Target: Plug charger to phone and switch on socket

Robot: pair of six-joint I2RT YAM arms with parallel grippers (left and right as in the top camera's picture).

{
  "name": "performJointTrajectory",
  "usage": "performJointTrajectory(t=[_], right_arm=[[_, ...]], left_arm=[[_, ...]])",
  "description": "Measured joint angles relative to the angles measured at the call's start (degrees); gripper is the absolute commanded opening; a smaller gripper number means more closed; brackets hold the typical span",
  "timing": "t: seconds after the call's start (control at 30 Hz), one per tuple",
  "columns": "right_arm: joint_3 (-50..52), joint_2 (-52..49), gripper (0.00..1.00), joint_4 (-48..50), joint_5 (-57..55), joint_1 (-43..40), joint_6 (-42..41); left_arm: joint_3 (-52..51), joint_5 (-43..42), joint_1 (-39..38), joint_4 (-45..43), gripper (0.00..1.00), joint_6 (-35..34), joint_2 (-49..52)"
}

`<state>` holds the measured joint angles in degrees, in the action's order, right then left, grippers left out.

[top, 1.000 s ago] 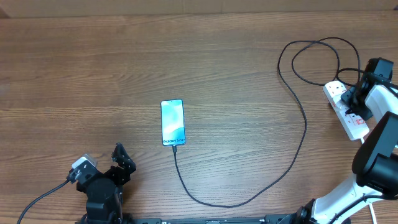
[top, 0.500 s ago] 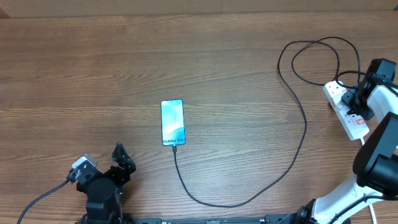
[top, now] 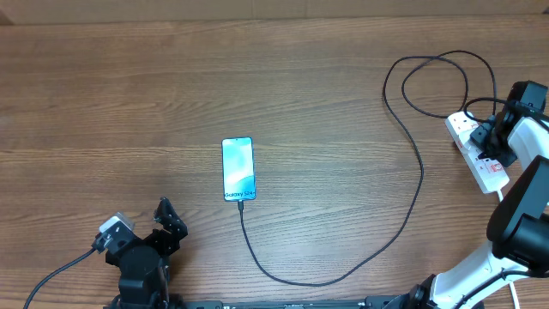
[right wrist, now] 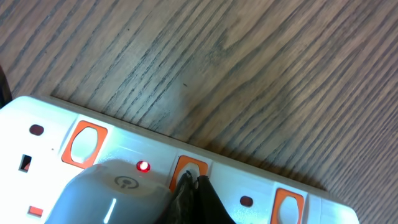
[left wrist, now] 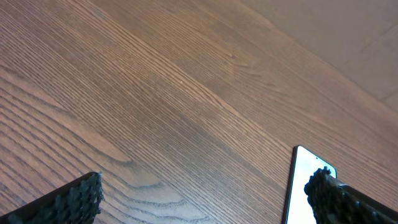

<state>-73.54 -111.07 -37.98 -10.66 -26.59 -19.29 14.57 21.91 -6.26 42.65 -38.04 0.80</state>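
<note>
Wood-grain tabletop (top: 171, 86). The slim rectangular phone with a lit blue-to-white screen (top: 238, 169) lies flat near the middle of the table, with its "Galaxy S24" text at the end nearest the robot. The thin black charger cable (top: 420, 172) meets that near end. It dips toward the front edge, sweeps up and right, makes a loose loop at the far right, and ends at the white elongated power strip (top: 489, 176) by the right edge. The left gripper (top: 169, 219) sits low at the front left, well apart from the phone. In the left wrist view its dark ribbed fingers (left wrist: 78, 199) are spread wide with nothing between them, and one corner of the phone shows by the right finger. The right gripper (right wrist: 194, 186) is over the strip with its dark tips drawn together, gripping nothing. The tips rest on an orange rocker switch (right wrist: 186, 171). Just left of it a small red lamp (right wrist: 143, 166) glows above a rounded pale grey body (right wrist: 112, 196) seated on the strip. Another orange switch (right wrist: 83, 145) lies farther left.
</note>
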Motion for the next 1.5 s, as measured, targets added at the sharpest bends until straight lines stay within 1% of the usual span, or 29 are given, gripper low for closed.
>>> performJointTrajectory(t=[0.1, 0.2, 0.33, 0.5, 0.63, 0.77, 0.93, 1.03, 1.23, 1.3, 1.33, 1.47, 1.5], right_arm=[[-0.39, 0.39, 0.04, -2.82, 1.14, 0.02, -1.16], [-0.42, 1.36, 0.04, -8.04, 2.32, 1.01, -5.31], [0.31, 2.84, 0.04, -11.28, 2.29, 2.38, -9.18], [0.70, 10.03, 0.04, -14.05, 2.14, 2.69, -12.81], [0.70, 16.26, 0.04, -15.74, 2.03, 2.93, -13.97], [0.70, 21.81, 0.04, -18.01, 2.21, 4.33, -14.40], [0.70, 29.62, 0.04, -17.68, 5.90, 8.59, -11.32], [0.70, 35.95, 0.04, -17.53, 8.28, 12.74, -8.94], [0.70, 48.37, 0.04, -19.10, 10.29, 21.22, -6.95], [0.70, 52.15, 0.08, -20.04, 10.49, 23.23, -6.64], [0.70, 54.10, 0.13, -20.61, 10.64, 24.02, -6.62], [0.70, 62.12, 0.39, -23.89, 10.80, 25.99, -6.34], [0.70, 64.43, 0.51, -25.22, 10.84, 26.12, -5.84]], left_arm=[[0.00, 0.02, 0.00, 0.00, 0.99, -0.02, 0.00], [0.00, 0.02, 0.00, 0.00, 1.00, 0.00, 0.00], [-0.02, 0.02, 0.00, 0.00, 1.00, 0.00, 0.00], [-0.02, 0.02, 0.00, 0.00, 1.00, 0.00, 0.00], [-0.02, 0.02, 0.00, 0.00, 1.00, 0.00, 0.00], [-0.02, 0.00, -0.02, 0.00, 1.00, 0.00, 0.00], [-0.02, 0.00, 0.00, 0.02, 0.99, 0.00, 0.00], [-0.02, 0.00, 0.00, 0.02, 1.00, 0.00, 0.00], [-0.02, 0.00, 0.00, 0.02, 0.99, -0.02, 0.00], [-0.02, 0.02, 0.00, 0.02, 1.00, 0.00, 0.00], [-0.02, 0.00, 0.00, 0.02, 1.00, 0.00, 0.00], [-0.02, 0.00, 0.00, 0.02, 1.00, 0.00, 0.00], [-0.02, 0.00, 0.00, 0.04, 0.99, -0.02, 0.00]])
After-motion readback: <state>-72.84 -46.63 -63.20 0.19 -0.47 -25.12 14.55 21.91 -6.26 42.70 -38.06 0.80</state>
